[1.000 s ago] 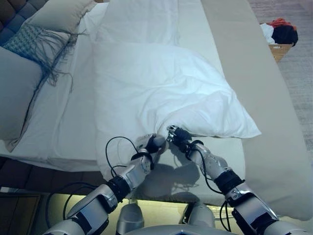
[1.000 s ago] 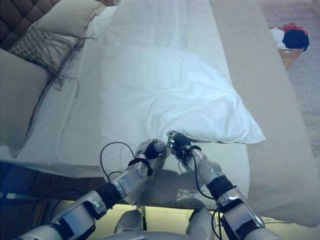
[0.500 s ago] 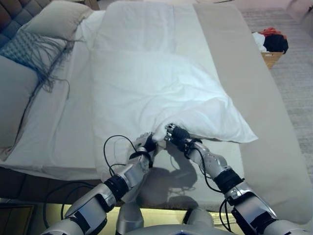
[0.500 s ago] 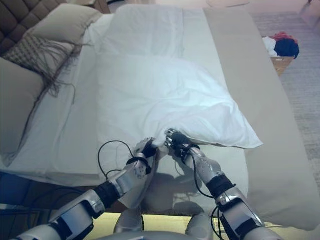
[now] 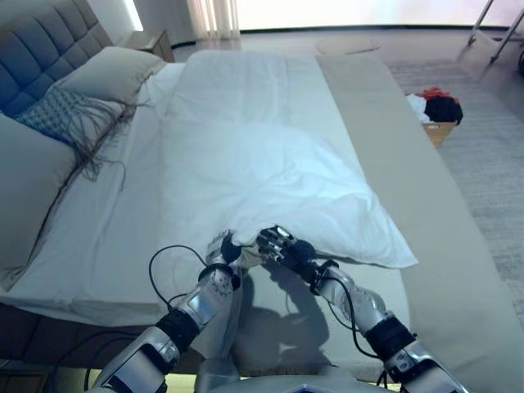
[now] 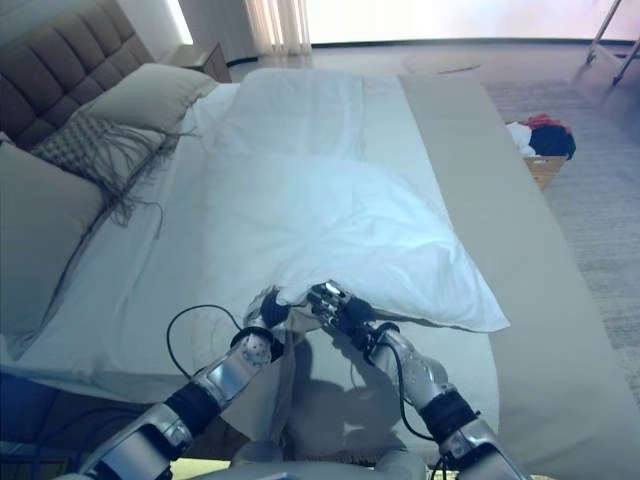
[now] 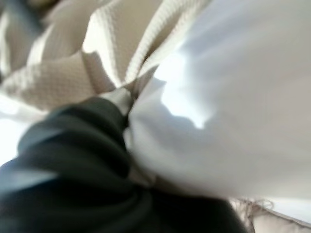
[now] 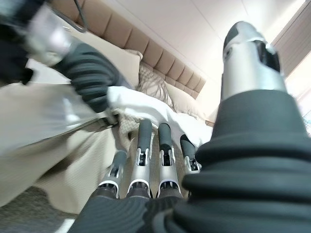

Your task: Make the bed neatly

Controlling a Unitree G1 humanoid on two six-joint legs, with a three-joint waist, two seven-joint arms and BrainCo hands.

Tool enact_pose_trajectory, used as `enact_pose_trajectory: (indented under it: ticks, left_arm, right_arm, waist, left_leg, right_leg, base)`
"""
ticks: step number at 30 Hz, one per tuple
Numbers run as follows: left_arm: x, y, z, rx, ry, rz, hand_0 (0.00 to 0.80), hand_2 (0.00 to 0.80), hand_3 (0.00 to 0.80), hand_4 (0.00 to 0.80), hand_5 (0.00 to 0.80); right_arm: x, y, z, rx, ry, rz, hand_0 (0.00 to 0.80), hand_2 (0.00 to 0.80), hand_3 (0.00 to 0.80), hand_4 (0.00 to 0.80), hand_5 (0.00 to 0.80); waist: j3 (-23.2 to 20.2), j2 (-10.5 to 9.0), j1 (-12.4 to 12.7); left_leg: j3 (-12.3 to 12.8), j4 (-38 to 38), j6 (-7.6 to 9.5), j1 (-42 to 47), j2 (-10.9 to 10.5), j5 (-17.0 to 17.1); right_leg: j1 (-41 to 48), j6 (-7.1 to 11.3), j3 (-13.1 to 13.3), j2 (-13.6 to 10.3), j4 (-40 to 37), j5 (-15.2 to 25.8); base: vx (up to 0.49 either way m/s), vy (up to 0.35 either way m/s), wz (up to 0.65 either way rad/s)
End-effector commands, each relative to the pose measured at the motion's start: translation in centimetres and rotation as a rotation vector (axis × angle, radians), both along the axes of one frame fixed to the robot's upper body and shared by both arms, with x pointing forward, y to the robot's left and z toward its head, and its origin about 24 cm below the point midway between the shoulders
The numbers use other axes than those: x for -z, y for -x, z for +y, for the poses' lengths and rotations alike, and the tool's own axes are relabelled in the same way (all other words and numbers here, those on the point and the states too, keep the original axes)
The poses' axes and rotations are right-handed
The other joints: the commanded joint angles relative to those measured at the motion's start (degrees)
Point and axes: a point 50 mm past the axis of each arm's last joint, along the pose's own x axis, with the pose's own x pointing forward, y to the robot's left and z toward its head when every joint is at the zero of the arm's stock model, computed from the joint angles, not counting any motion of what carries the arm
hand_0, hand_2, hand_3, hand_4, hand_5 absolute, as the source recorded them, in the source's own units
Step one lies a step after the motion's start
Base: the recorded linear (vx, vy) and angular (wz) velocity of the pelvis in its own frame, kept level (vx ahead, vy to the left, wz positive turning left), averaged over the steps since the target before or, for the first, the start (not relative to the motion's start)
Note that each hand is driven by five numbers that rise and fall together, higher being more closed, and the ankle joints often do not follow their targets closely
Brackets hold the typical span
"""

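Observation:
A crumpled white duvet (image 5: 262, 172) lies across the middle of the bed, and its near edge is raised in a fold. My left hand (image 5: 223, 250) is shut on the duvet's near corner. White cloth (image 7: 223, 97) is bunched against that hand in the left wrist view. My right hand (image 5: 282, 246) is right beside it at the same edge. In the right wrist view its fingers (image 8: 145, 141) are straight, the thumb stands apart, and it holds nothing. My left hand (image 8: 92, 73) also shows there, gripping the white cloth. A beige cover (image 5: 401, 164) lies under the duvet and along the bed's right side.
Pillows (image 5: 106, 74) and a fringed throw (image 5: 61, 115) lie at the left by the tufted headboard (image 5: 41, 41). A large grey pillow (image 5: 24, 180) is nearer on the left. A basket of clothes (image 5: 434, 110) stands on the floor at the right. A nightstand (image 5: 151, 41) is at the far left.
The camera has tilted up, so more of the room shows. Both hands have moved a little further onto the bed with the duvet's near edge. My left hand keeps its hold.

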Motion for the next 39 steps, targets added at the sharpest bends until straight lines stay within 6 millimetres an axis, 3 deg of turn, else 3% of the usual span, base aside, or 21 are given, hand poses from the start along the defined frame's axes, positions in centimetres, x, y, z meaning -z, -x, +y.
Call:
enact_pose_trajectory:
  ticks: [1, 6, 15, 23, 26, 28, 29, 32, 39]
  left_arm:
    - [-4.8, -2.6, 3.4, -0.096, 0.047, -0.258, 0.8, 0.8, 0.8, 0.8, 0.8]
    - [-4.6, -1.8, 7.2, -0.225, 0.089, -0.292, 0.8, 0.8, 0.8, 0.8, 0.8]
    - [-5.2, 0.7, 14.2, -0.485, 0.089, -0.404, 0.8, 0.8, 0.8, 0.8, 0.8]
    - [-6.1, 3.0, 19.7, -0.666, 0.037, -0.446, 0.8, 0.8, 0.8, 0.8, 0.8]
    - [-6.3, 4.2, 22.3, -0.732, 0.046, -0.447, 0.8, 0.8, 0.8, 0.8, 0.8]
    - [-7.0, 4.7, 23.6, -0.72, -0.05, -0.458, 0.8, 0.8, 0.8, 0.8, 0.8]
    - [-7.9, 5.2, 25.2, -0.724, -0.119, -0.447, 0.8, 0.8, 0.8, 0.8, 0.8]
    - [-8.6, 6.5, 27.5, -0.763, -0.169, -0.422, 0.8, 0.8, 0.8, 0.8, 0.8]
    - [-8.6, 9.1, 29.4, -0.811, -0.097, -0.427, 0.8, 0.8, 0.8, 0.8, 0.8]
  right_arm:
    - [-2.1, 0.0, 0.3, -0.026, -0.09, -0.164, 0.0, 0.0, 0.0, 0.0, 0.0]
    - [-0.6, 1.1, -2.0, 0.008, -0.081, -0.151, 0.0, 0.0, 0.0, 0.0, 0.0]
    - [3.1, 3.4, -7.0, 0.23, -0.069, -0.002, 0.0, 0.0, 0.0, 0.0, 0.0]
    - [3.6, 3.7, -11.7, 0.455, -0.001, 0.03, 0.0, 0.0, 0.0, 0.0, 0.0]
    - [4.0, 4.3, -12.6, 0.458, 0.033, 0.051, 0.0, 0.0, 0.0, 0.0, 0.0]
    - [4.2, 4.6, -13.0, 0.449, 0.051, 0.064, 0.0, 0.0, 0.0, 0.0, 0.0]
    - [4.2, 4.8, -13.5, 0.442, 0.061, 0.07, 0.0, 0.0, 0.0, 0.0, 0.0]
    - [4.4, 5.3, -14.1, 0.437, 0.076, 0.087, 0.0, 0.0, 0.0, 0.0, 0.0]
    - [4.6, 6.1, -15.2, 0.47, 0.095, 0.107, 0.0, 0.0, 0.0, 0.0, 0.0]
  waist:
    - [-0.99, -3.03, 0.57]
    - [-2.26, -2.99, -0.11]
    - [-3.18, -2.83, -1.26]
    - [-3.95, -2.11, -1.1]
    - [-4.52, -1.56, -1.54]
    - [-4.76, -1.26, -1.93]
    - [-4.94, -0.93, -2.12]
    - [-5.27, -0.19, -2.29]
    - [-5.16, 0.64, -1.2]
  left_leg:
    - [0.21, -0.82, -1.56, 0.09, 2.52, 2.06]
    - [0.85, -2.34, -1.56, 0.93, 1.93, 2.51]
    - [1.86, -3.26, -1.57, 1.99, 1.54, 2.07]
    - [1.72, -3.09, -1.69, 2.37, 1.16, 1.37]
    - [1.86, -2.94, -1.63, 2.55, 1.03, 1.1]
    - [1.88, -2.55, -1.64, 2.48, 0.96, 0.85]
    - [1.84, -2.33, -1.66, 2.42, 0.84, 0.68]
    - [1.72, -2.32, -1.68, 2.25, 0.52, 0.55]
    - [1.0, -2.66, -1.92, 1.61, -0.18, 0.49]
  right_leg:
    - [7.37, 5.75, -0.41, -3.36, -24.25, 24.8]
    - [7.31, 5.57, 0.16, -2.49, -25.69, 25.27]
    - [7.21, 5.4, 0.63, -1.19, -26.3, 24.6]
    - [7.45, 5.28, 0.11, -0.39, -26.82, 23.73]
    - [7.31, 5.09, 0.32, -0.29, -26.5, 23.14]
    - [7.06, 4.96, 0.6, -0.25, -26.24, 22.82]
    - [6.78, 4.91, 0.78, -0.22, -26.04, 22.59]
    - [6.39, 4.86, 0.99, -0.18, -25.92, 22.2]
    - [6.12, 4.81, 0.48, -0.51, -25.78, 21.75]
  base:
    - [-0.081, 0.028, 0.01]
    - [-0.079, 0.017, -0.03]
    - [-0.043, -0.007, -0.05]
    - [0.003, 0.005, 0.0]
    - [0.031, 0.056, 0.0]
    - [0.023, 0.057, 0.01]
    - [0.016, 0.058, 0.04]
    - [0.004, 0.075, 0.0]
    - [-0.011, 0.066, -0.03]
